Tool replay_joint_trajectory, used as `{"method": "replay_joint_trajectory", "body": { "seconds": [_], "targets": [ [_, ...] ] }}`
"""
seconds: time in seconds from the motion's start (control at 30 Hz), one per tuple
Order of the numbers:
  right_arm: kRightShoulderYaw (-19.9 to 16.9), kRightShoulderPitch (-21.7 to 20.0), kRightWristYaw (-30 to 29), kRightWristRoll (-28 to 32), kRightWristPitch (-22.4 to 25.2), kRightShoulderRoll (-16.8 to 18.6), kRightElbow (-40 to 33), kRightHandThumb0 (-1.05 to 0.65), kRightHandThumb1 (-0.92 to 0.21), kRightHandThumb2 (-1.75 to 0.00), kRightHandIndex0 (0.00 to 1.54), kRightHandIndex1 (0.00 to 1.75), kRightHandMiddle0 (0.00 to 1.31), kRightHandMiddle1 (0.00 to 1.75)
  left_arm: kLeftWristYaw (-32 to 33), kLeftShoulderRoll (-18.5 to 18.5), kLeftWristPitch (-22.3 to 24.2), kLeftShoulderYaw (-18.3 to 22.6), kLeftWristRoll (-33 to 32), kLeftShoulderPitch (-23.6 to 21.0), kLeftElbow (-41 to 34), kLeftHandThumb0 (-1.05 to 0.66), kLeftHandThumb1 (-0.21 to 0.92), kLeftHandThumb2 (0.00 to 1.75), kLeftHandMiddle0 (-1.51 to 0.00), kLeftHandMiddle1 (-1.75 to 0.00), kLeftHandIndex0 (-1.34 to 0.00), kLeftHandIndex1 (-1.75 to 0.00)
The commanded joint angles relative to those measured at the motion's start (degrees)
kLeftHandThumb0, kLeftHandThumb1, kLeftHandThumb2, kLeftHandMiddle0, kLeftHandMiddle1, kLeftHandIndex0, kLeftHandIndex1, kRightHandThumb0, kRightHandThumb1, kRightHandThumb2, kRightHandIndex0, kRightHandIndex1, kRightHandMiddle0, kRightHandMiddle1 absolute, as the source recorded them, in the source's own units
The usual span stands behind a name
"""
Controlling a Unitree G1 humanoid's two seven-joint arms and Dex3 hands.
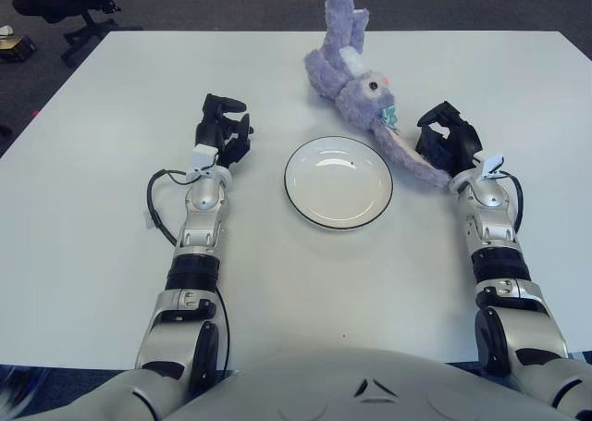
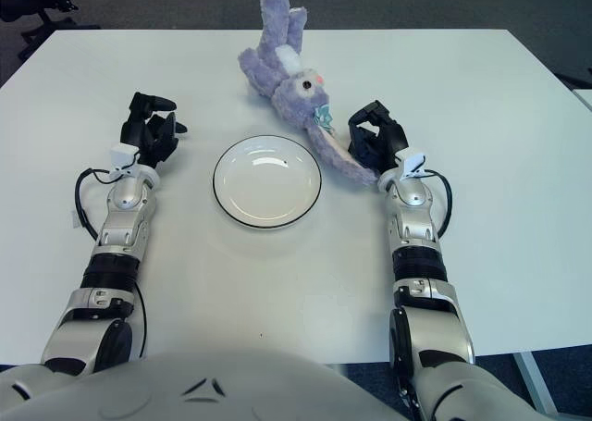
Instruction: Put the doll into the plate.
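Note:
A purple plush rabbit doll [image 1: 356, 80] lies on the white table, behind and to the right of a white plate [image 1: 338, 182] with a dark rim. One long ear of the doll stretches down to the right, past the plate's edge. My right hand [image 1: 447, 143] sits just right of that ear's end, touching or nearly touching it, its fingers loosely curled and holding nothing. My left hand [image 1: 222, 132] shows left of the plate, its fingers relaxed and empty. Nothing lies in the plate.
The table's far edge [image 1: 333, 32] runs just behind the doll. A black office chair [image 1: 65, 0] stands on the dark floor beyond the table's far left corner. A black cable [image 1: 153, 199] loops beside my left forearm.

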Motion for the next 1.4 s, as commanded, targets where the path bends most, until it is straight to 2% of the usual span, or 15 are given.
{"method": "replay_joint_trajectory", "body": {
  "seconds": [0.0,0.03,0.1,0.2,0.33,0.4,0.5,0.6,0.87,0.9,0.97,1.07,1.17,1.23,1.37],
  "targets": [
    [-0.3,-0.1,-2.8,-3.0,-5.4,-1.9,1.0,-0.36,-0.91,-0.32,0.67,1.45,0.42,1.52,0.7,-0.1,0.7,-0.3,0.5,1.2,-1.0,-0.34,0.92,0.5,-0.46,-1.57,-0.22,-1.73],
    [-0.2,-0.3,-3.8,-4.4,-7.4,-2.4,1.1,-0.36,-0.92,-0.31,0.67,1.44,0.43,1.51,0.7,-0.1,0.8,-0.3,0.5,1.3,-1.2,-0.34,0.92,0.5,-0.46,-1.57,-0.22,-1.73],
    [0.0,-0.6,-5.1,-6.3,-10.0,-3.5,0.9,-0.15,-0.92,-0.28,0.54,1.41,0.43,1.44,0.7,-0.2,1.1,-0.4,0.5,1.4,-1.5,-0.34,0.92,0.5,-0.46,-1.57,-0.22,-1.73],
    [0.3,-0.9,-5.6,-7.7,-11.0,-4.5,0.3,-0.05,-0.92,-0.29,0.45,1.43,0.4,1.44,0.8,-0.2,1.3,-0.5,0.6,1.5,-1.8,-0.34,0.92,0.5,-0.47,-1.57,-0.22,-1.73],
    [0.6,-1.4,-4.6,-8.2,-5.2,-6.0,-8.1,-0.02,-0.92,-0.33,0.37,1.48,0.35,1.48,0.9,-0.2,1.7,-0.7,0.7,1.7,-2.2,-0.34,0.92,0.5,-0.47,-1.57,-0.22,-1.73],
    [0.7,-1.3,-4.3,-8.1,-2.8,-6.1,-11.0,-0.01,-0.92,-0.35,0.41,1.48,0.27,1.5,1.0,-0.3,1.8,-0.8,0.8,1.7,-2.3,-0.34,0.92,0.5,-0.47,-1.57,-0.22,-1.73],
    [0.9,-0.9,-4.2,-9.1,1.5,-6.8,-15.6,-0.01,-0.92,-0.36,0.44,1.48,0.22,1.53,1.1,-0.3,1.9,-0.8,0.9,1.7,-2.4,-0.34,0.92,0.5,-0.47,-1.57,-0.22,-1.73],
    [1.1,-1.8,-4.3,-10.0,4.8,-7.7,-16.8,-0.01,-0.92,-0.37,0.44,1.47,0.2,1.54,1.2,-0.4,2.0,-0.9,1.0,1.8,-2.4,-0.34,0.92,0.5,-0.48,-1.57,-0.22,-1.73],
    [1.8,-6.8,-5.4,-13.6,7.6,-10.8,-14.5,-0.01,-0.92,-0.38,0.41,1.47,0.2,1.57,1.3,-0.3,1.9,-1.0,1.1,1.7,-2.2,-0.34,0.92,0.5,-0.48,-1.57,-0.22,-1.73],
    [2.0,-7.2,-5.4,-14.2,7.9,-11.2,-14.4,-0.13,-0.92,-0.39,0.38,1.34,0.24,1.59,1.3,-0.3,1.8,-1.0,1.1,1.7,-2.1,-0.34,0.92,0.5,-0.48,-1.57,-0.22,-1.73],
    [2.6,-8.1,-5.2,-15.4,8.7,-12.1,-14.5,-0.26,-0.92,-0.4,0.34,1.17,0.28,1.61,1.3,-0.3,1.8,-1.0,1.1,1.7,-2.1,-0.34,0.92,0.5,-0.48,-1.57,-0.22,-1.73],
    [3.4,-9.9,-5.2,-17.0,9.5,-13.2,-14.0,-0.32,-0.92,-0.4,0.33,1.09,0.29,1.62,1.4,-0.3,1.9,-1.1,1.1,1.6,-2.0,-0.34,0.92,0.5,-0.48,-1.57,-0.22,-1.73],
    [4.2,-11.8,-5.4,-18.3,10.2,-13.6,-14.2,-0.47,-0.92,-0.31,0.32,1.01,0.21,1.2,1.4,-0.3,1.9,-1.1,1.2,1.5,-1.9,-0.34,0.92,0.5,-0.48,-1.57,-0.22,-1.73],
    [4.4,-12.3,-5.4,-18.6,10.5,-13.6,-14.3,-0.51,-0.92,-0.28,0.33,0.99,0.19,1.09,1.4,-0.2,1.9,-1.1,1.2,1.5,-1.9,-0.34,0.92,0.5,-0.48,-1.57,-0.22,-1.73],
    [4.5,-12.4,-5.5,-18.6,10.6,-13.7,-14.2,-0.54,-0.92,-0.27,0.33,0.97,0.18,1.0,1.4,-0.2,2.0,-1.2,1.2,1.5,-1.9,-0.34,0.92,0.5,-0.48,-1.58,-0.22,-1.73]
  ]
}}
